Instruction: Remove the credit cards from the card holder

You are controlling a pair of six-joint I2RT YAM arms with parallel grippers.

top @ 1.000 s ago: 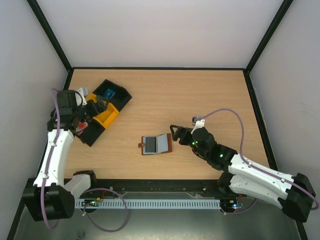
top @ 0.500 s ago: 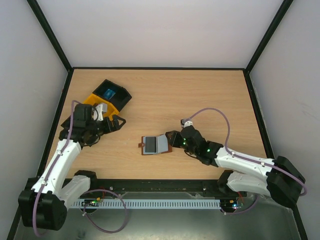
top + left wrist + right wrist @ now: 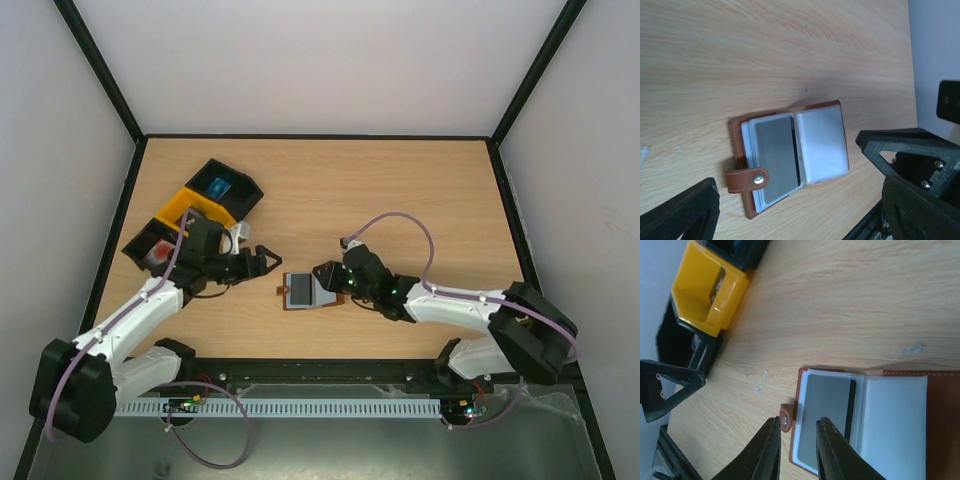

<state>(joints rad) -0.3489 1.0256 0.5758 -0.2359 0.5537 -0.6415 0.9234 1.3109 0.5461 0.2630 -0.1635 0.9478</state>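
Grey card (image 3: 775,157) in card holder (image 3: 742,179) looks light, stiff, slick, so pinch its spine-side edge; L gripper (image 3: 265,257) at holder's 9 o'clock has jaws wide apart, R gripper (image 3: 798,422) at 3 o'clock has jaws nearly together w/ nothing between

On my feed the card holder (image 3: 822,142) is brown leather with pale grey-blue pockets, its card (image 3: 776,155) dark grey. Yellow bin (image 3: 710,295), black bin (image 3: 240,195), light wood-grain tabletop (image 3: 400,190).

No legible text, label, brand or number anywhere. Plain and unmarked: the dark grey card (image 3: 775,155) in the card holder (image 3: 822,142), seen ahead between the jaws of the left gripper (image 3: 786,160). Likewise bare of print: the yellow bin (image 3: 705,300), far ahead and left of the right gripper (image 3: 797,422) jaws.
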